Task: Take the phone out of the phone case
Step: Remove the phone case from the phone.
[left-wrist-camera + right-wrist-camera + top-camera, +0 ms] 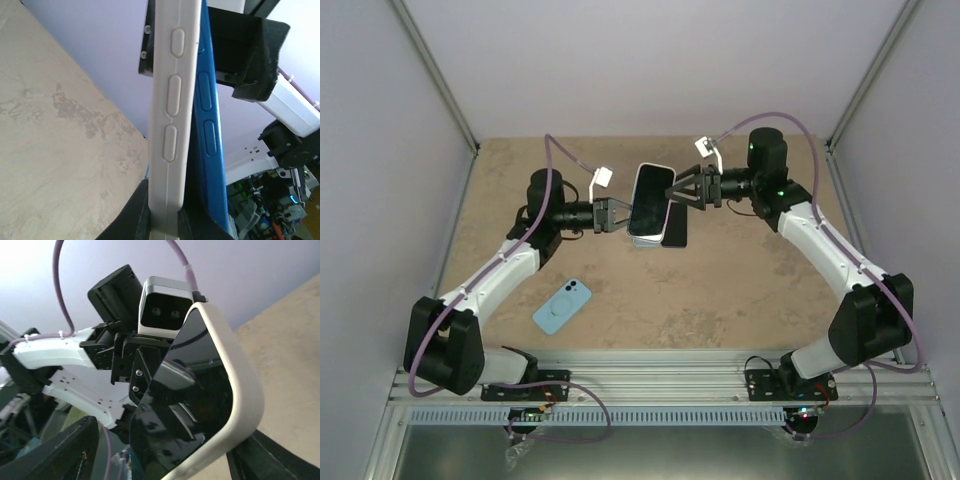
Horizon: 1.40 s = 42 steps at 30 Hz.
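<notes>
A light-blue case is laid flat on the tabletop, nearest the arm bases. Farther back, the white phone case, the phone partly out of it, is held aloft, clenched at one edge by the left end effector. At the opposite edge, the right end effector is spread wide, released.

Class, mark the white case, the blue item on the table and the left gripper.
white case (171, 100), left wrist view, buttoned side edge.
blue item (562, 306), top view, its middle.
left gripper (619, 214), top view, between its fingertips.
</notes>
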Each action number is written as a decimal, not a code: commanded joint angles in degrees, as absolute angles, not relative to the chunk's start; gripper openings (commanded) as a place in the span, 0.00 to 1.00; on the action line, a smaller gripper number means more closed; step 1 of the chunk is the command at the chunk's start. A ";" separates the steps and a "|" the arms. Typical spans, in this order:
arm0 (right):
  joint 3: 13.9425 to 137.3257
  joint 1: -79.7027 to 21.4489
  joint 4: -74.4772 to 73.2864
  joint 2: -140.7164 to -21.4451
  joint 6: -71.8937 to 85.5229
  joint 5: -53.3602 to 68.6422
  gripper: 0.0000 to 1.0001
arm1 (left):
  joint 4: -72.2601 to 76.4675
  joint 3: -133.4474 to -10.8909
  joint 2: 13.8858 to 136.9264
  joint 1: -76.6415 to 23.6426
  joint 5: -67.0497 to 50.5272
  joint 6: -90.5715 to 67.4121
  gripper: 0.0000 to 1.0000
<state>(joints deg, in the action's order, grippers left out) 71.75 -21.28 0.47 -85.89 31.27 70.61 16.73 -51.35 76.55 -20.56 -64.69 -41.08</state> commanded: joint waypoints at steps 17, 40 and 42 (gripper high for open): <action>81.91 -27.04 -22.39 -81.47 -7.62 30.34 0.83 | 2.81 -51.39 73.30 -18.98 -40.04 -51.27 0.00; 73.06 -49.19 -13.45 -85.51 -22.13 2.45 0.76 | 0.88 -52.46 78.34 -16.88 -39.92 -61.12 0.00; 72.74 -50.14 -12.85 -86.43 -22.76 1.80 0.76 | 1.75 -52.46 78.60 -16.87 -40.90 -61.53 0.00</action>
